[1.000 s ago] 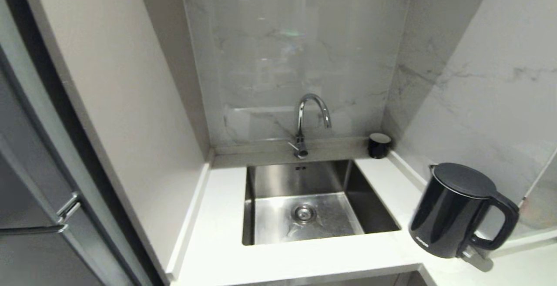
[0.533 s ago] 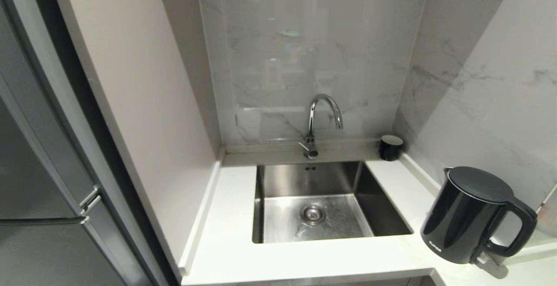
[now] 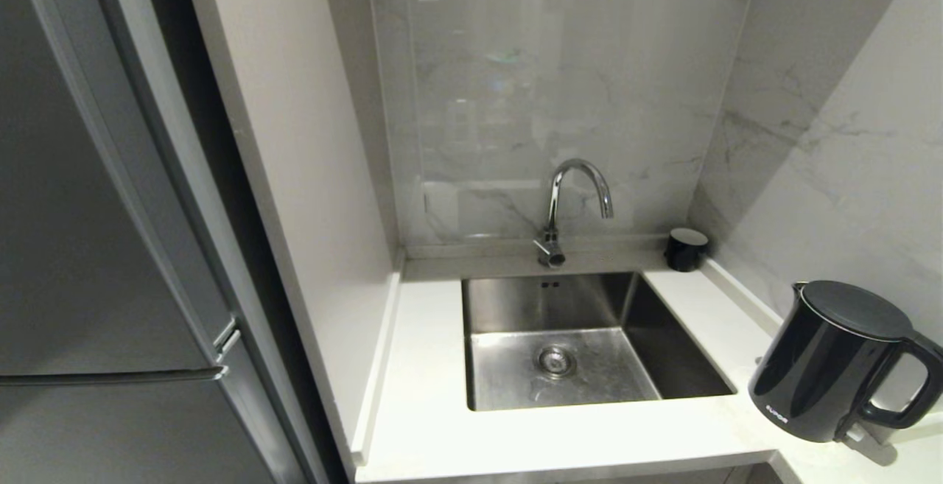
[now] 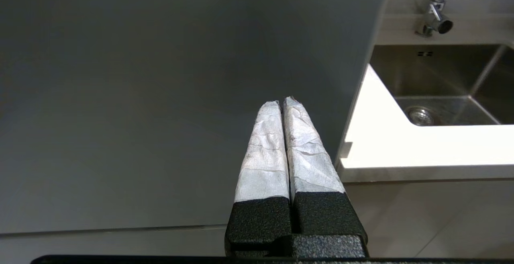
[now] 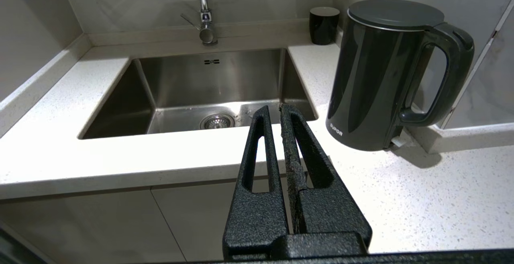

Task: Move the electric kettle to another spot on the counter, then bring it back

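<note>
Glossy black against white stone: from the head view, the electric kettle (image 3: 840, 362) stands upright at the right end of the worktop (image 3: 427, 366), close to the back lip, its handle turned away from the sink (image 3: 589, 340). That is probably its home spot, nothing having reached it yet. A small black cup (image 3: 686, 249) sits in the back corner, beside the tap (image 3: 571, 204). Marble-look walls close in the alcove; a tall grey cabinet (image 3: 88, 248) fills the left.

Over to the left wrist view: the left hand (image 4: 283, 102) is clenched on nothing, its taped fingers together, hanging off the worktop's left end before the grey cabinet.

Right wrist view now: the right hand (image 5: 275, 109) is clenched too, empty, poised before the worktop's front edge. The kettle stands well apart from it, handle free, so I'd judge this arm better placed.
</note>
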